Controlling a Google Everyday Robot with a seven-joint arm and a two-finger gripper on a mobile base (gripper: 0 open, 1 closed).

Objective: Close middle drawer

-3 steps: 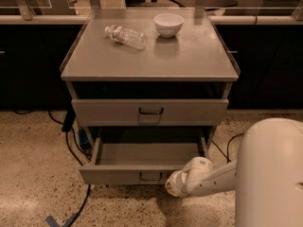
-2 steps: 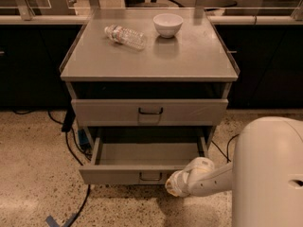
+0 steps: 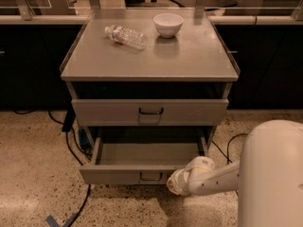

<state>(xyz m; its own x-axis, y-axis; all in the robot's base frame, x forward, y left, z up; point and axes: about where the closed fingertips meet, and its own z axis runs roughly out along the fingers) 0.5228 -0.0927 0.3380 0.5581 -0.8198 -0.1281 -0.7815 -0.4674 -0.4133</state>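
The claw [image 3: 173,184] sat low at the right end of the middle drawer's [image 3: 113,175] front panel, touching or just short of it, likely placed there so the arm could push the panel straight in. Whether it was clenched or released could not be told. The drawer stood pulled well out of the cabinet, its tray bare, and its handle [image 3: 151,177] lay just left of the claw. So the closing was judged not yet done. A push off-centre might skew the drawer on its runners. Above, the taller drawer [image 3: 104,112] was in. On the counter [image 3: 199,63] a bottle [image 3: 126,36] lay on its side near a bowl [image 3: 168,24], both well clear.
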